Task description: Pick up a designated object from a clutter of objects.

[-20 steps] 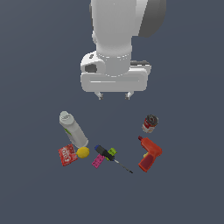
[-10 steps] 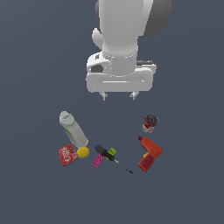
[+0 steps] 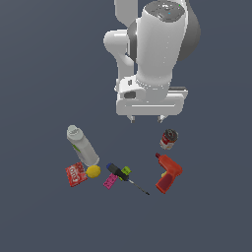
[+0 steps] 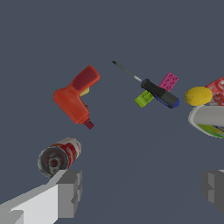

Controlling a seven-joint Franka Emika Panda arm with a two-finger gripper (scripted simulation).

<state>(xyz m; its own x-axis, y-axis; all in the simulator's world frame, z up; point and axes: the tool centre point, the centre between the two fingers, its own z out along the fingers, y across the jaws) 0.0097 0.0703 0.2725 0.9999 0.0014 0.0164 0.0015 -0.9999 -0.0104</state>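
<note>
Red-and-white labelled can (image 3: 168, 139), label writing unreadable, open hand (image 3: 146, 118) above

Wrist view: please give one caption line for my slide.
Open gripper above small red-and-white tin can, beside red toy drill.

We see a glossy white arm (image 3: 160, 44) built of thick rounded segments, with a dark grey band at the joint near its top. Its wrist ends in a broad, flat white block with a small dark slot on one face. From that block hang two short light-grey fingers (image 3: 131, 118) (only their tips show in the exterior view). In the wrist view the gripper (image 4: 142, 192) fingers are blocky and grey, with stepped, ridged inner pads
</note>
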